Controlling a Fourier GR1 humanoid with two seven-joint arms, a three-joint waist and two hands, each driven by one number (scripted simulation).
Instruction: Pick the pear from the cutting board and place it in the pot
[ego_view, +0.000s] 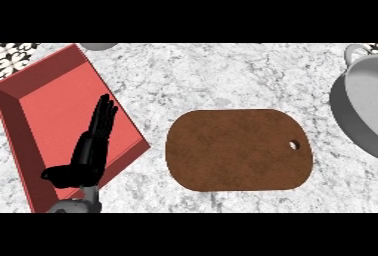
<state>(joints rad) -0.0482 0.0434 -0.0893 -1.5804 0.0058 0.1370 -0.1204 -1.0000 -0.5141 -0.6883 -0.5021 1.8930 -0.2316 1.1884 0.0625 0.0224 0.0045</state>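
A brown wooden cutting board (238, 150) with a small hole near its right edge lies at the middle of the counter, and no pear shows on it or anywhere else in the head view. The grey metal pot (360, 107) stands at the right edge, partly cut off, with a handle at its top. My left hand (90, 145) rests open at the lower left, fingers straight and pointing up, over the red tray. My right hand is out of the picture.
A red tray (44, 95) with raised walls lies tilted at the left. A grey round object (100, 46) peeks in at the top edge. The counter (214, 75) is speckled grey-white stone.
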